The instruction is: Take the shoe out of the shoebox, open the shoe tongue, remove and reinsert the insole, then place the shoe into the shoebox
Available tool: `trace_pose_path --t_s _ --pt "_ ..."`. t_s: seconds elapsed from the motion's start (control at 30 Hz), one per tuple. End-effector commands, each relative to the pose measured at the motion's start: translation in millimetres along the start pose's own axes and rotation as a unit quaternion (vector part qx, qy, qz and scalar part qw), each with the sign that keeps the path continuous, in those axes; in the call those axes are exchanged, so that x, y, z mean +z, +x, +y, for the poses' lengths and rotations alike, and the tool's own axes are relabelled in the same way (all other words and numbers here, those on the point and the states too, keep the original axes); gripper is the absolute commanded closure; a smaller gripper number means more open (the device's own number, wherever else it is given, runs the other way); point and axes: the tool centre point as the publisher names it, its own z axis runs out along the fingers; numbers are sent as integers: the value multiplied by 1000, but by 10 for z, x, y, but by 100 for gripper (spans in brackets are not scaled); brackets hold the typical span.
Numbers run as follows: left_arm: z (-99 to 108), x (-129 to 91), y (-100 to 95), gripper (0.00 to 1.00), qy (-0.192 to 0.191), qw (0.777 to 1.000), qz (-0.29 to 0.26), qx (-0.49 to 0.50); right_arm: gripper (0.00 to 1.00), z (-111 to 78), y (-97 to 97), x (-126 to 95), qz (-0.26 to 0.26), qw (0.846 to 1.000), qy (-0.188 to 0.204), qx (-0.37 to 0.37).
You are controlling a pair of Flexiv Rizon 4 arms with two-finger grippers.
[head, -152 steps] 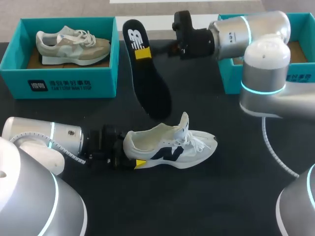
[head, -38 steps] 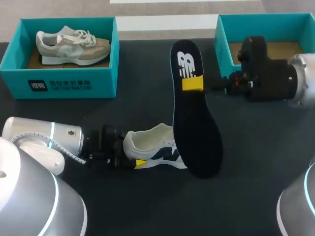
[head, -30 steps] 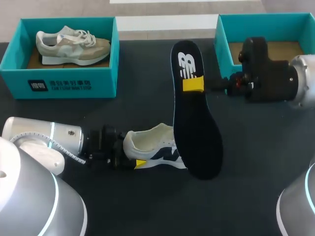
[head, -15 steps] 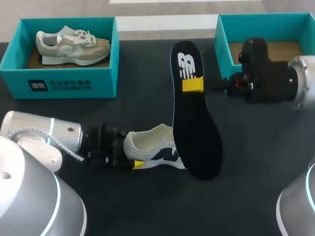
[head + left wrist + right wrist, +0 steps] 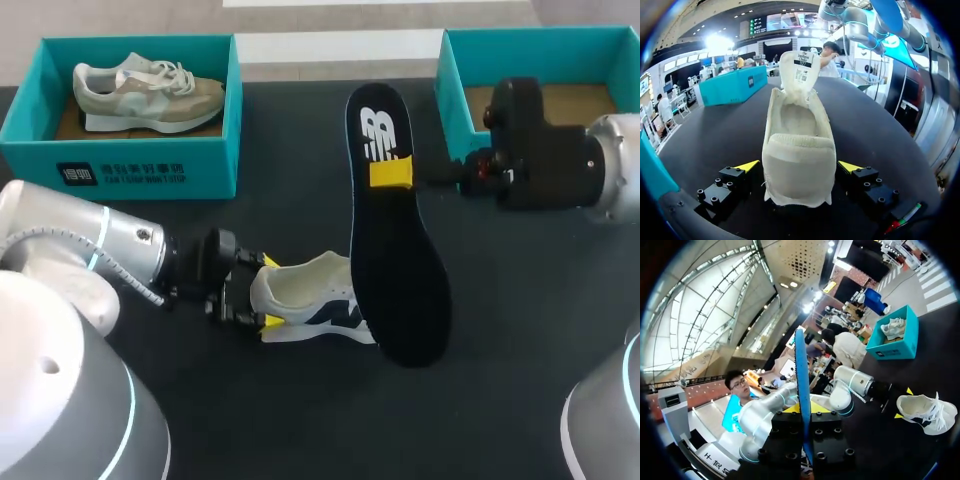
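two grippers, one load: insole reinsertion pending

right gripper (image 5: 804, 412) pinches insole (image 5: 395, 260), held aloft above shoe (image 5: 310, 300). the shoe lies on table (image 5: 300, 420), tongue (image 5: 800, 67) up. left gripper (image 5: 799, 166) stands spread, tips just clear of heel (image 5: 799, 187). advice: clamp heel first, then feed insole toe-first, shallow, under tongue. against half a second earlier, left arm has swung round; insole unmoved.

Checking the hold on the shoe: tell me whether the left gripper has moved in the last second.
Yes. The left gripper has shifted slightly toward the left shoebox, at the white shoe's heel.
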Motion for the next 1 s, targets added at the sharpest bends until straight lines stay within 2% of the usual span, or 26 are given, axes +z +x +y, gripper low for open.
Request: trace_pose_path --t_s 0.03,0.27,0.43,0.57,0.67,0.83,0.97,1.0 --pt "-20 -18 12 0 -12 1000 0 0 100 -25 60 44 -5 1000 -5 1" --pt "-20 -18 12 0 -12 1000 0 0 100 -25 60 44 -5 1000 -5 1" --pt "-87 -171 28 0 -48 999 -11 -2 100 -25 60 44 -5 1000 -5 1" --pt "-144 -229 23 0 -89 996 -8 -4 100 -25 60 44 -5 1000 -5 1" --pt "-202 -252 14 0 -139 990 3 -10 100 -25 60 44 -5 1000 -5 1" --pt "-295 -348 -3 0 -199 980 -2 1 100 -25 60 44 -5 1000 -5 1" --pt "-366 -411 0 0 -235 972 2 5 100 -25 60 44 -5 1000 -5 1" --pt "-407 -438 1 0 -265 964 -5 4 100 -25 60 44 -5 1000 -5 1"
